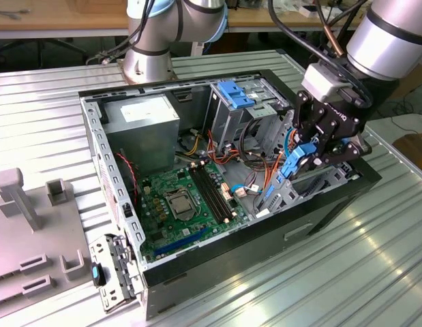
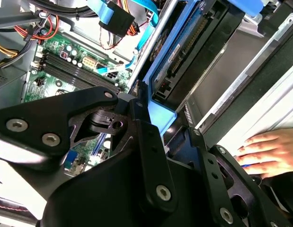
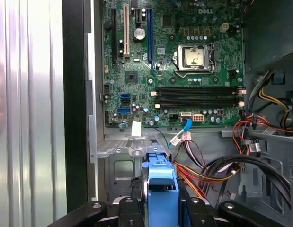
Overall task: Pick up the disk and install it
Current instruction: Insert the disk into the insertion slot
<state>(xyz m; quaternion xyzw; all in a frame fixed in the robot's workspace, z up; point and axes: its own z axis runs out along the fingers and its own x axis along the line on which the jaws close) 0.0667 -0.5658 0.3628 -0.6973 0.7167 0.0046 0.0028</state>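
Fingers [image 1: 311, 151] clenched on the blue-framed disk [image 1: 291, 167], tilted at open computer case [image 1: 101, 139] edge, motherboard [image 1: 176, 204] inside.

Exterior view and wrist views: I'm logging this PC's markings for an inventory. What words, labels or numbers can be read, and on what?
Nothing can be quoted reliably.
On the motherboard: white printed markings, too small.
On the power supply: white label, blurred.
On the gripper, shut on the disk: white lettering, blurred.
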